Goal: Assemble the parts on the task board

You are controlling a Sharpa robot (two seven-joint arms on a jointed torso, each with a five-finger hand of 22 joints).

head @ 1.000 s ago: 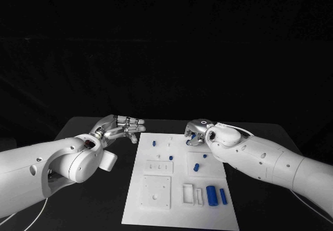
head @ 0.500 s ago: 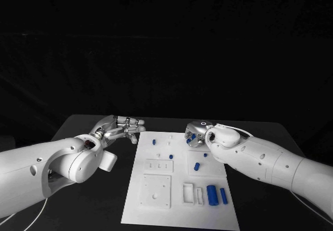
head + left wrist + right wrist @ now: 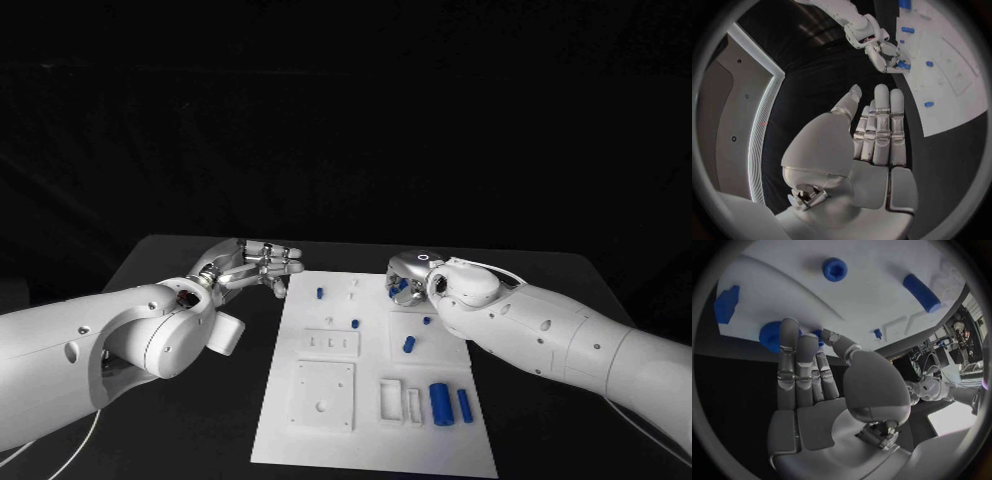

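Task board (image 3: 325, 440): white plate lying flat in the middle of the black table (image 3: 173, 262), between the two arms
Right hand (image 3: 405, 278): over the far right part of the board, fingers bent down toward it; in the left wrist view a small blue part (image 3: 904, 65) sits at its fingertips, but whether the fingers clamp it or only touch it I cannot tell
Right wrist view: the fingers (image 3: 795, 357) lie close together and reach to a round blue part (image 3: 769, 333) on the board; contact is unclear
Left hand (image 3: 260, 262): just off the board's far left corner, above the table; fingers straight and side by side, thumb a little apart, nothing in it
Blue parts near the far edge: a short peg (image 3: 319, 294) at the left, a smaller one (image 3: 427, 320) by the right arm
Middle of the board: a tiny blue piece (image 3: 355, 324) and an oblong blue part (image 3: 408, 346)
Near right: a thick blue cylinder (image 3: 438, 403) and a thinner one (image 3: 464, 404) side by side, next to white rectangular frames (image 3: 392, 399)
Near left: square white block (image 3: 323, 396) with a small hole
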